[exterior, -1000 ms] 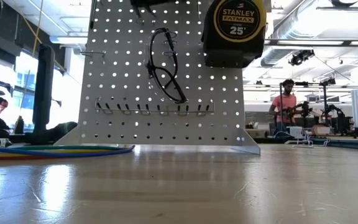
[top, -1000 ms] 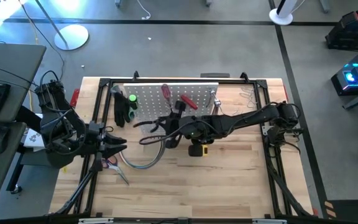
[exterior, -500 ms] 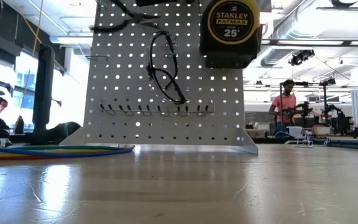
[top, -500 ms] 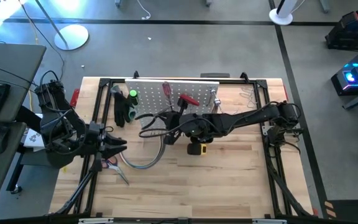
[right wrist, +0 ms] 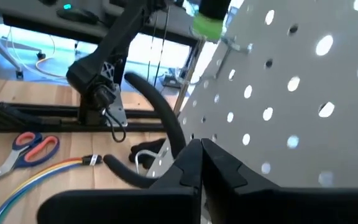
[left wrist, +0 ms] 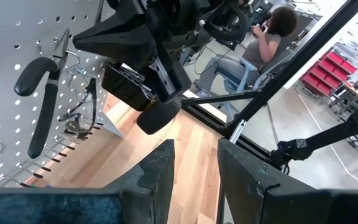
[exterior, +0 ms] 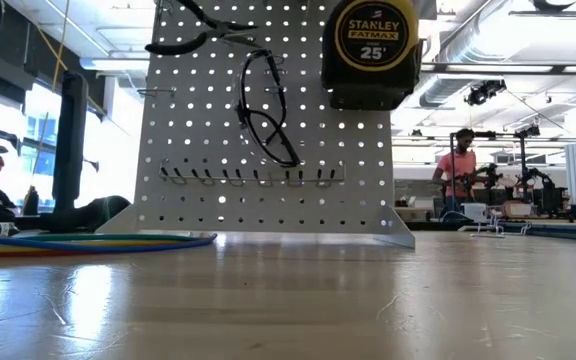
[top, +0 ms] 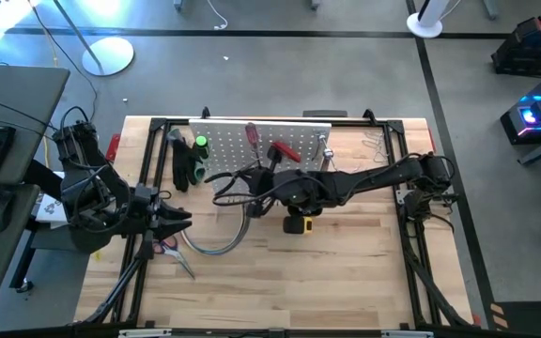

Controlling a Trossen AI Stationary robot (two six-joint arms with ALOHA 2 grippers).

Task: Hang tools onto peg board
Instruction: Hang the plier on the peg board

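Since the earlier frame, the right gripper (top: 252, 188) has closed fully on the pliers (exterior: 200, 28) at the peg board (exterior: 298, 200), apparently. Seat them before releasing. Left gripper (top: 178, 222) waits half-open, empty.

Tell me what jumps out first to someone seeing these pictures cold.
The white peg board stands upright at the table's far edge, a yellow Stanley tape measure looming in front of its upper right. The right tool, shut on black-handled pliers, reaches to the board's face. The left tool waits at the table's left.
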